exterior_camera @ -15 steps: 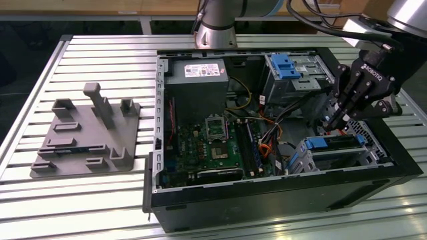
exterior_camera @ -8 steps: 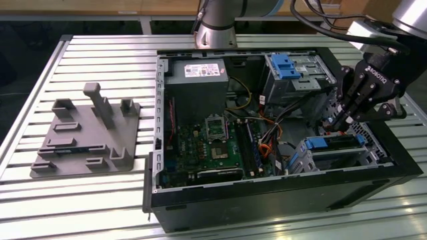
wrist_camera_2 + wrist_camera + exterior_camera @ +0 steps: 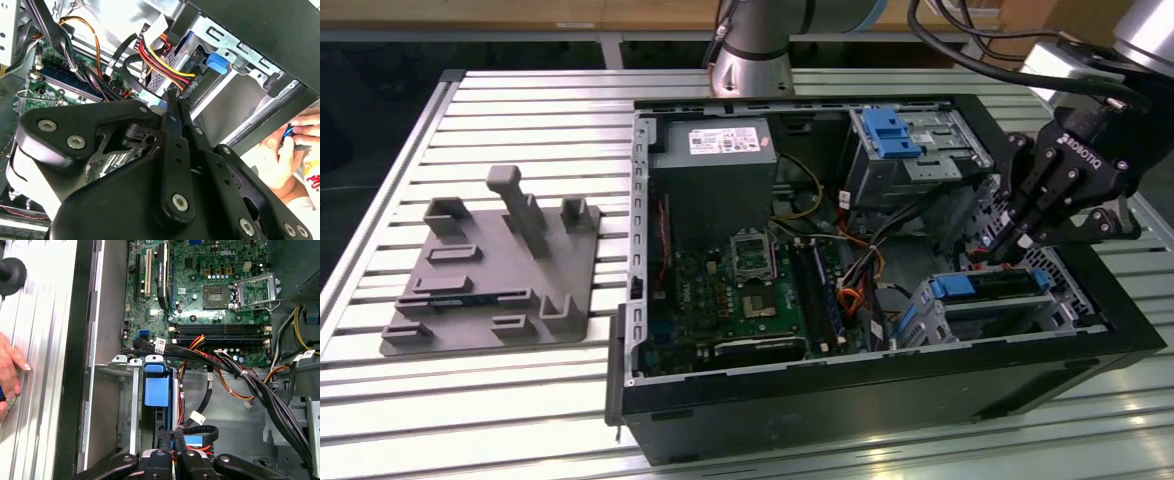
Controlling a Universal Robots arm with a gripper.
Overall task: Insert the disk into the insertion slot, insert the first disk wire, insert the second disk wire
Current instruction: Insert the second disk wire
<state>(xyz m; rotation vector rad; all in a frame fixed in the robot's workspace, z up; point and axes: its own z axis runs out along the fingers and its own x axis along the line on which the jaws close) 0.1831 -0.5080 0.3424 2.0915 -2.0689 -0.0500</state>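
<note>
Black gripper (image 3: 172, 100) linkage blocks much of the second wrist view; its two fingers (image 3: 170, 125) stand pressed close together, clenched at the tips on the connector end of a red, yellow and black wire bundle (image 3: 165, 62). What exactly sits between the tips is hard to make out. In the first wrist view the gripper (image 3: 173, 432) is cut off at the frame edge, tips just beside a blue-topped part.

Disk (image 3: 990, 287): already seated in the insertion slot (image 3: 937, 322), at the case corner nearest the gripper (image 3: 998, 250) in the exterior view. Only the blue carrier rail and a strip of dark top face are visible; the rest is hidden inside the cage. In the first wrist view the disk (image 3: 156, 390) shows as a blue block within the grey cage (image 3: 127, 405).

One open black computer case (image 3: 881, 400) lies on its side on a slatted aluminium bench (image 3: 480, 400). Inside: one green motherboard (image 3: 747, 300), one grey power supply (image 3: 714, 155), one taller metal bay (image 3: 914, 150) with a blue latch (image 3: 891, 135).

One grey fixture plate (image 3: 487, 275) with upright pegs lies on the bench toward the exterior view's left.

A person's hand (image 3: 9, 367) rests on the bench beside the case wall; it also appears in the second wrist view (image 3: 280, 155), partly cut off, holding something small and blue.
</note>
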